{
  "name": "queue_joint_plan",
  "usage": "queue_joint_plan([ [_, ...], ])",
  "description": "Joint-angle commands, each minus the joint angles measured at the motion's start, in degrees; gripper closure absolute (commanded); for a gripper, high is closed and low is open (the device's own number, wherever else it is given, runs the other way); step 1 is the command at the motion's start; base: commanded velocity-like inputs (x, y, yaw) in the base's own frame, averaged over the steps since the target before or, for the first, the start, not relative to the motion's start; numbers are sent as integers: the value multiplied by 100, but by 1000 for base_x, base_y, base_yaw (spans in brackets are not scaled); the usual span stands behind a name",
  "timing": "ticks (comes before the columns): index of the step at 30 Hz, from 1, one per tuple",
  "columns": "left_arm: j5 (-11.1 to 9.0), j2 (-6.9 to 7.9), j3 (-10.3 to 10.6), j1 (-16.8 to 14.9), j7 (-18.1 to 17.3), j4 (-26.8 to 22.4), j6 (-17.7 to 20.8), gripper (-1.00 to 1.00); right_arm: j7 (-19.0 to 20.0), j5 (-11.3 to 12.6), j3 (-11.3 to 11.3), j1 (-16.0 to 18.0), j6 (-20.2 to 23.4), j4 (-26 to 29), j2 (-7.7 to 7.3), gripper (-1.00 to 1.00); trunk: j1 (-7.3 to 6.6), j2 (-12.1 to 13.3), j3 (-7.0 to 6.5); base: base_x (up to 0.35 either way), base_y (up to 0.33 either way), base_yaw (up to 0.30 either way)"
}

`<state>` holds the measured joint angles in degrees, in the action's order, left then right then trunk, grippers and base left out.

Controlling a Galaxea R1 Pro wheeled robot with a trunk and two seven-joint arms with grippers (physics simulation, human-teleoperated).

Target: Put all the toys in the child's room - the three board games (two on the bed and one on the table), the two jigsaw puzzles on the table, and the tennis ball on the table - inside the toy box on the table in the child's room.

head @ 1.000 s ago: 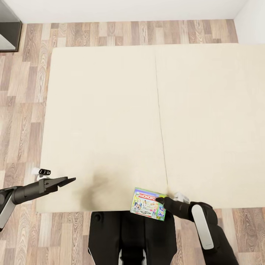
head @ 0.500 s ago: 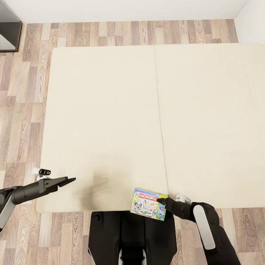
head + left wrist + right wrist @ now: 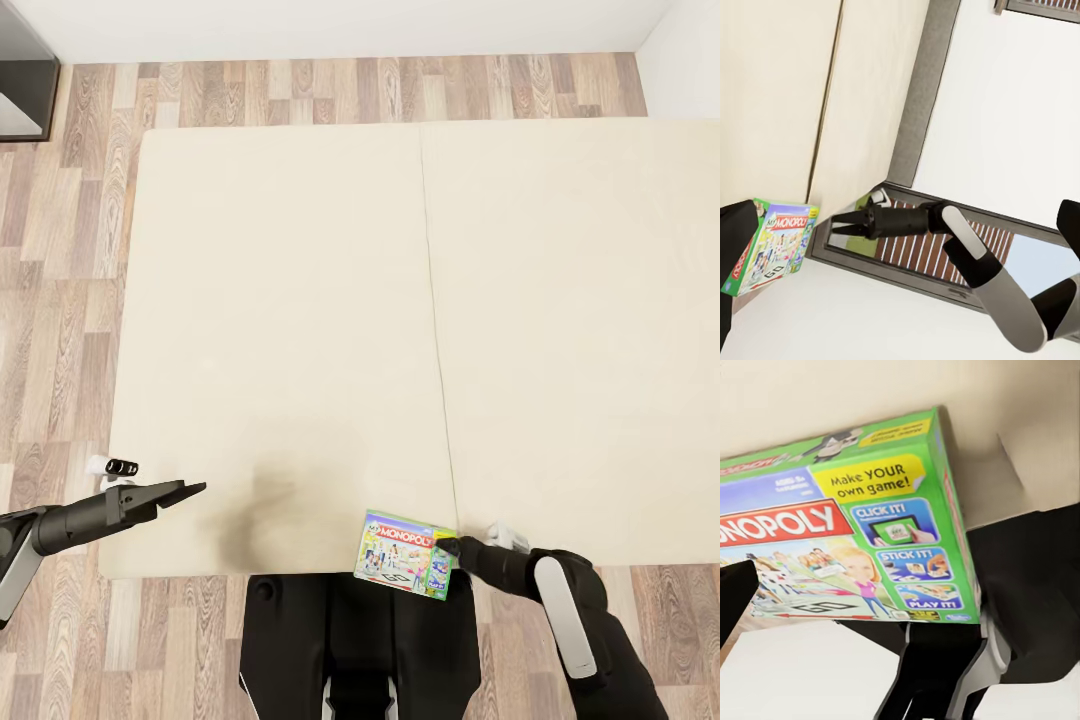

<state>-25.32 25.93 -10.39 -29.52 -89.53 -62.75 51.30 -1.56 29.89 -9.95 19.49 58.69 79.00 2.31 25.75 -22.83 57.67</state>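
Observation:
A Monopoly board game lies flat at the front edge of the cream bed, and its near part hangs over the edge above my trunk. My right gripper sits just off the carton's right edge, open, holding nothing. The left wrist view shows that gripper a short gap away from the carton. The right wrist view looks onto the carton's printed face from close up. My left gripper hovers open over the bed's front left corner, well left of the carton.
Wood-plank floor surrounds the bed on the left and far side. A dark shelf unit stands at the far left by the white wall. The small white and black object by the bed's left front corner is the camera on my left wrist.
My right arm has drawn back a little to the right, away from the Monopoly carton. The carton and the left arm have stayed put.

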Motion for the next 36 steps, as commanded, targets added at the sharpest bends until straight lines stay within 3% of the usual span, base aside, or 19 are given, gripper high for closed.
queue_joint_plan([
  [1,0,2,2,-1,-20,-1,60,-100,-15,32,-12,2,-22,-3,-28,-100,4,-9,6,0,0,0],
  [7,-2,0,2,-1,-20,-1,59,-100,167,55,25,2,-466,-234,-390,-100,4,-9,6,0,0,0],
  [11,-1,0,2,-1,-17,-1,61,-100,531,41,36,2,-628,-324,-459,-100,4,-9,6,0,0,0],
  [18,-7,0,2,-1,-19,-1,60,-100,964,13,325,2,-817,-388,-498,-100,4,-9,6,0,0,0],
  [32,-2,0,2,-1,-18,-1,64,-100,1014,14,411,-6,-1030,-851,-499,-100,4,-9,6,0,0,0],
  [36,0,0,2,-1,-20,-1,64,-100,1016,7,561,-7,-1076,-859,-495,-100,4,-9,6,0,0,0],
])
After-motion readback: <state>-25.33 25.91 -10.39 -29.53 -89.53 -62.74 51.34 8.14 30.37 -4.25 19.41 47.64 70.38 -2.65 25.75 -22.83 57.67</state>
